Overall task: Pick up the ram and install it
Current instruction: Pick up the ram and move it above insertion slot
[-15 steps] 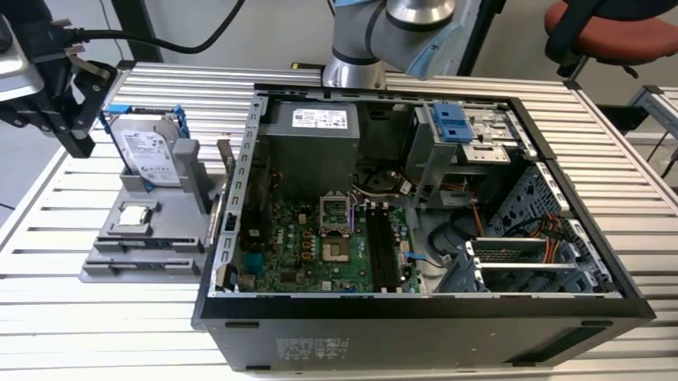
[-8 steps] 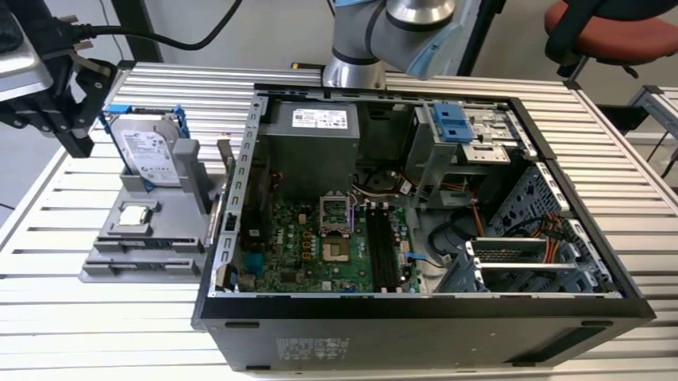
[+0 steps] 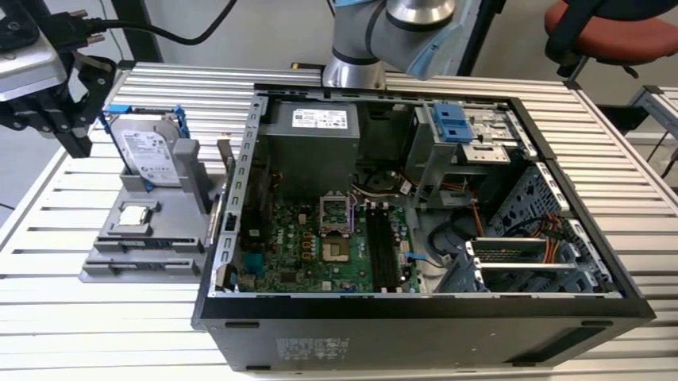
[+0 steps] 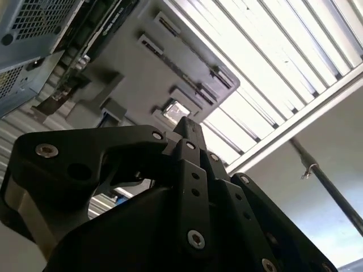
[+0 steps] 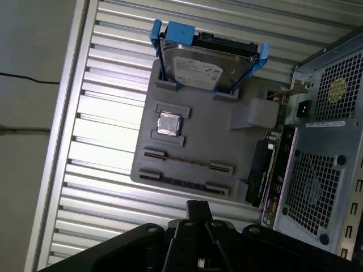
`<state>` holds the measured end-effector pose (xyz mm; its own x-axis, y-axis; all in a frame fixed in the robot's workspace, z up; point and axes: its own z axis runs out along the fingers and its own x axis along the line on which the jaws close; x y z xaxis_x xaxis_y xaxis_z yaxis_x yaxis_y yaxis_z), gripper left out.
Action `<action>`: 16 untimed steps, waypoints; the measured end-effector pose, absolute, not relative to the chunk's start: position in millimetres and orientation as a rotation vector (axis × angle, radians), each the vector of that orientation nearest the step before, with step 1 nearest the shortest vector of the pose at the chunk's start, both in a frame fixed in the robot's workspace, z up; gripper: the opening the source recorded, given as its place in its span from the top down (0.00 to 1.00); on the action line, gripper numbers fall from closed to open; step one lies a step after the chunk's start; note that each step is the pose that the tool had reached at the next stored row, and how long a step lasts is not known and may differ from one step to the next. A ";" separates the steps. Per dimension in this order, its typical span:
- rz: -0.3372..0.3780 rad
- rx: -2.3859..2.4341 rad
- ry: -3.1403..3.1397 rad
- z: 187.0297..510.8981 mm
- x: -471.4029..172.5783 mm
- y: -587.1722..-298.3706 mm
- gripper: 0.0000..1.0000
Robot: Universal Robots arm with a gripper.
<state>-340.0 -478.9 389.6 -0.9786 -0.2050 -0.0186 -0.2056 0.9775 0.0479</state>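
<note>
The ram (image 5: pixel 181 182) stands on edge in a slot of the grey holder (image 5: pixel 195 139), on the side opposite the blue-framed hard drive (image 5: pixel 207 65). Its long axis runs parallel to the drive's face, with one end pointing toward the open computer case (image 3: pixel 424 317) just beside the holder. The print on the drive's white label is too small to read. The claw (image 3: pixel 69 135) hangs above the holder over the ribbed worktop (image 3: pixel 106 333), well apart from the ram. It is closed.
</note>
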 end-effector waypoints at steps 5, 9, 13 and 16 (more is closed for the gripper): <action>0.077 -0.434 3.099 389.6 -340.0 -478.9 1.00; 0.078 -0.531 3.085 389.6 -340.0 -478.9 1.00; 0.077 -0.630 3.068 389.7 -340.0 -478.9 1.00; 0.077 -0.708 3.052 389.6 -340.0 -478.9 1.00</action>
<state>-340.0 -478.9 389.6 -0.8980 -0.4397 -0.0182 -0.4400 0.8968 0.0465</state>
